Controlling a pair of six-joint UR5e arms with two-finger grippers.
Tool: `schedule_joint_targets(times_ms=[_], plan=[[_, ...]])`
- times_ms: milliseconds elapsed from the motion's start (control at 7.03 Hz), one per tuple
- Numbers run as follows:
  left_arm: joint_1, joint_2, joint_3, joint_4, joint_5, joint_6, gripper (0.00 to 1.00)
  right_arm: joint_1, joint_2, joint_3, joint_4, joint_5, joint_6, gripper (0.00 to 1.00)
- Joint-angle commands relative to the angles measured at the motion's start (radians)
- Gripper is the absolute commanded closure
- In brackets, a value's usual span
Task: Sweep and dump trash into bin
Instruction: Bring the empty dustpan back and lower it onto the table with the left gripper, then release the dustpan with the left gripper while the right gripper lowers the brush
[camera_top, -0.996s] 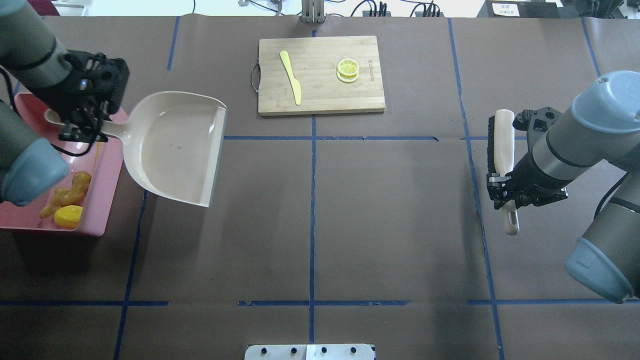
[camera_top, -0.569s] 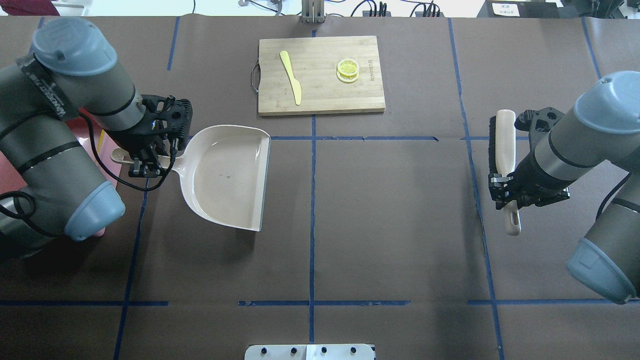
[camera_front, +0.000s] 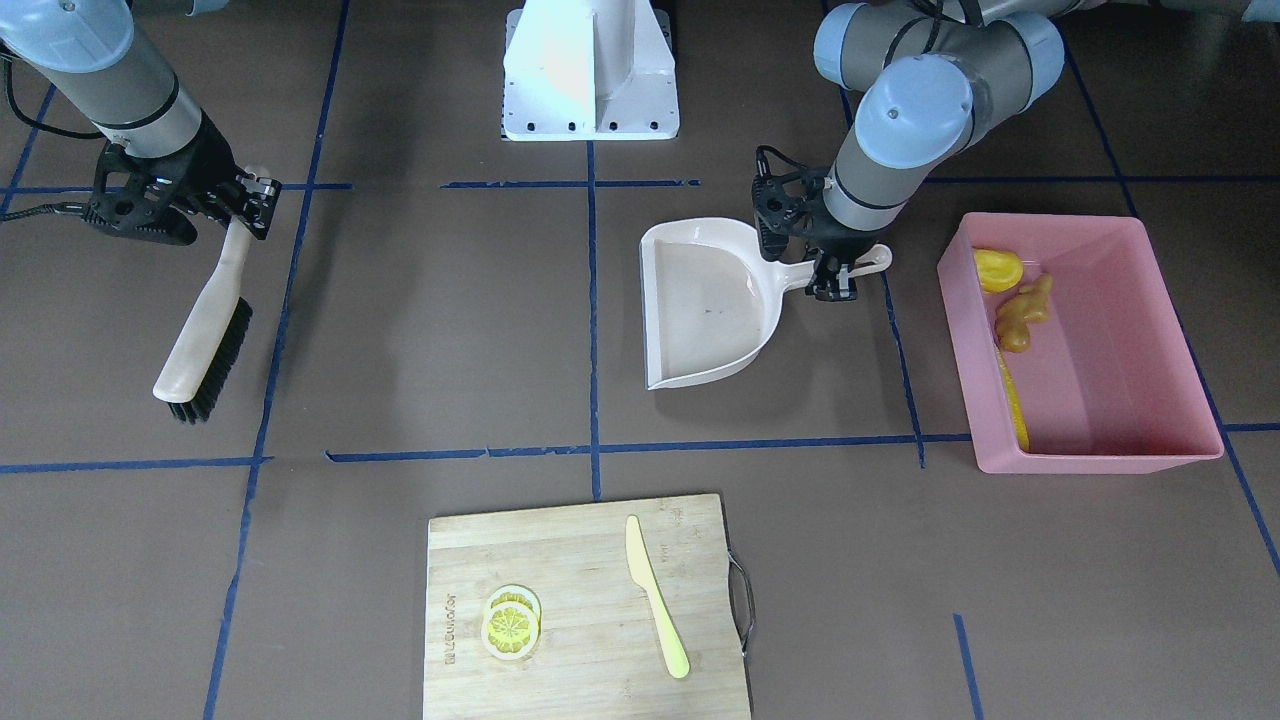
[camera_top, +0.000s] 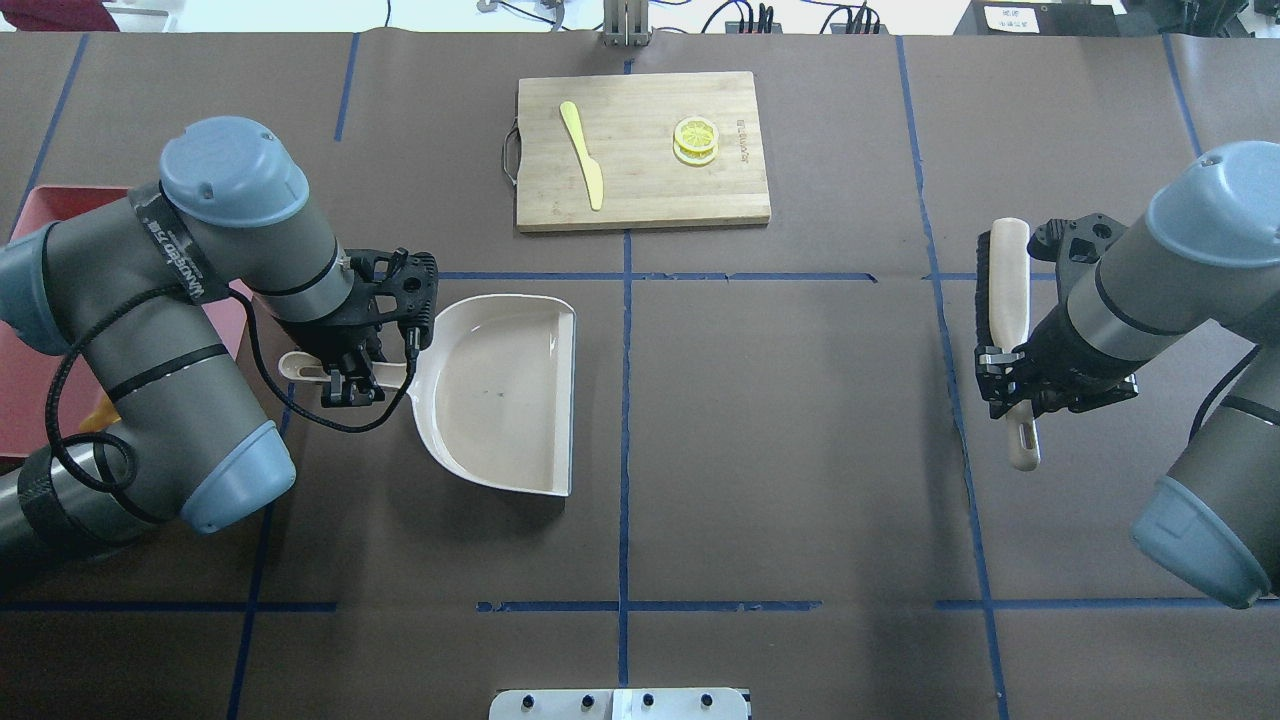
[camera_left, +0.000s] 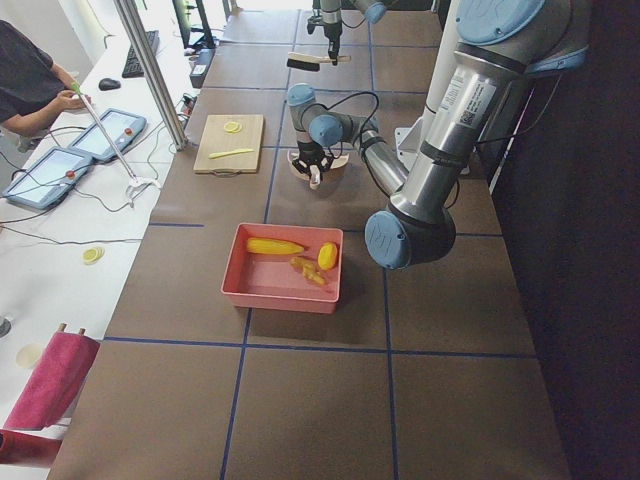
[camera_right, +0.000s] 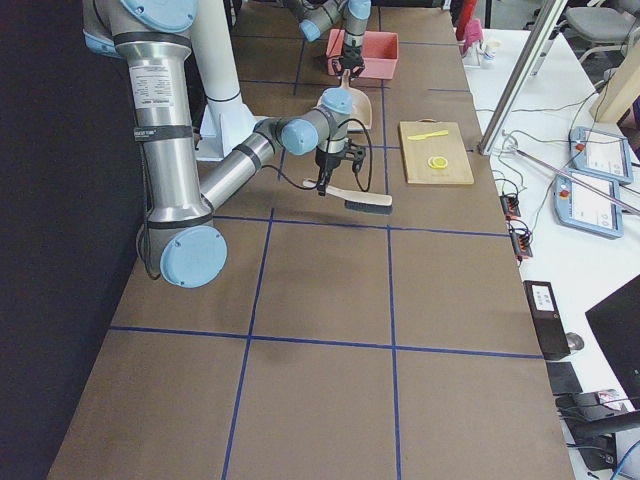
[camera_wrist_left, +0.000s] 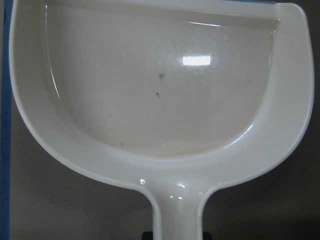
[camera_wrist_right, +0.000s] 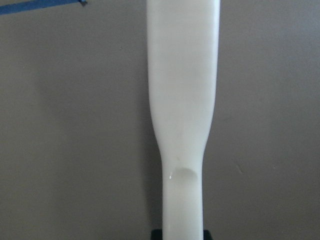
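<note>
The trash lies inside the pink bin (camera_front: 1100, 455): a yellow lump (camera_front: 997, 268), a tan ginger root (camera_front: 1022, 312) and a corn cob (camera_front: 1015, 400) along one wall. My left gripper (camera_top: 345, 375) is shut on the handle of the beige dustpan (camera_top: 500, 395). The pan is empty and sits level, low at the table, to the right of the bin. In the overhead view my left arm hides most of the bin (camera_top: 70, 192). My right gripper (camera_top: 1015, 385) is shut on the handle of the brush (camera_top: 1005, 280), far right.
A wooden cutting board (camera_top: 640, 150) at the far middle carries a pale yellow knife (camera_top: 582, 155) and lemon slices (camera_top: 695, 140). The robot base (camera_front: 590, 70) stands at the near edge. A person (camera_left: 30, 80) sits at a side table beyond the far edge.
My left arm has carried the empty dustpan rightward, away from the bin and out over the table. The right arm and the brush have stayed where they were.
</note>
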Motion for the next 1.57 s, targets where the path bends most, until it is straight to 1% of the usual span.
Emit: schedule_joint_targets(times_ms=[0, 142, 285, 427, 569, 711, 854, 996, 1138, 1280, 1423], plan=[[0.035, -0.001, 0.015, -0.018, 0.001, -0.021, 0.69, 0.000, -0.007, -0.003, 0.000, 0.000, -0.001, 1.00], [0.036, -0.006, 0.016, -0.018, 0.001, -0.018, 0.66, 0.001, -0.019, -0.003, 0.003, 0.001, -0.004, 1.00], [0.038, -0.008, 0.016, -0.018, 0.001, -0.024, 0.45, 0.003, -0.043, 0.003, 0.003, 0.002, -0.064, 1.00], [0.036, -0.006, 0.015, -0.023, 0.001, -0.023, 0.30, 0.009, -0.077, 0.015, 0.006, 0.002, -0.087, 1.00], [0.033, -0.003, 0.012, -0.031, 0.002, -0.026, 0.02, 0.027, -0.111, 0.021, 0.007, 0.005, -0.139, 1.00], [0.024, 0.002, 0.001, -0.031, 0.004, -0.024, 0.00, 0.041, -0.163, 0.044, 0.007, 0.009, -0.189, 1.00], [-0.006, 0.006, -0.005, -0.031, 0.007, -0.026, 0.00, 0.050, -0.188, 0.046, 0.007, 0.011, -0.211, 0.99], [-0.064, 0.006, -0.014, -0.029, 0.008, -0.027, 0.00, 0.051, -0.238, 0.045, 0.007, 0.009, -0.274, 0.98], [-0.135, 0.011, -0.013, -0.022, 0.008, -0.027, 0.00, 0.052, -0.275, 0.040, 0.007, 0.009, -0.297, 0.96], [-0.210, 0.049, -0.011, -0.018, 0.007, -0.026, 0.00, 0.054, -0.315, 0.034, 0.007, 0.009, -0.343, 0.96], [-0.280, 0.057, -0.007, -0.012, 0.007, -0.026, 0.00, 0.055, -0.333, 0.023, 0.014, 0.008, -0.369, 0.96]])
